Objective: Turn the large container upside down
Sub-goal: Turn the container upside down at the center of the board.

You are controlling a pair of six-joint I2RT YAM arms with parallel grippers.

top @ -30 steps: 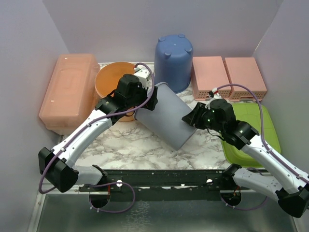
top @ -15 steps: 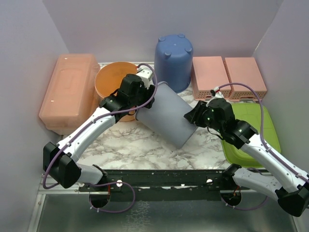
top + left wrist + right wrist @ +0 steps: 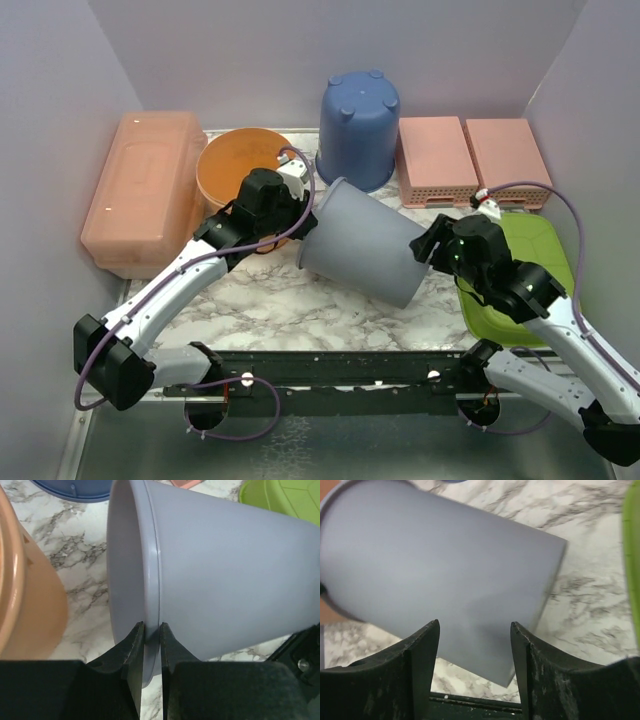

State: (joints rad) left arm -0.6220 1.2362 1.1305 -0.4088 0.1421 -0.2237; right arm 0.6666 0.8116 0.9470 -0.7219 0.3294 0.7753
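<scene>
- Lying on its side near the middle of the counter (image 3: 260,300), the large container (image 3: 365,245) has its open mouth toward 9 o'clock, facing the orange bowl (image 3: 232,165). Its closed base points toward 4 o'clock, near the green lid (image 3: 525,270).
- The left gripper (image 3: 151,630) has its jaws clamped on the rim, one inside the mouth and one outside.
- The right gripper (image 3: 475,630) sits at the base end with its jaws wide apart and the grey wall filling the gap ahead of them. Whether either jaw touches the plastic cannot be told.
- The container looks like thin, smooth moulded plastic. It is probably light, fairly stiff at the rolled rim, more flexible along the wall, and likely slippery on its tapered side.
- The rim seems the surest place to hold, since the lip gives the jaws an edge to bite. The body looks too broad to span, so the base end is better pushed or propped than pinched.
- A single rim pinch may let the container swing about the grip as it turns, so support at the base looks useful until the mouth faces down.
- An upturned blue bucket (image 3: 358,125) stands just behind at 12 o'clock, leaving little room that way.
</scene>
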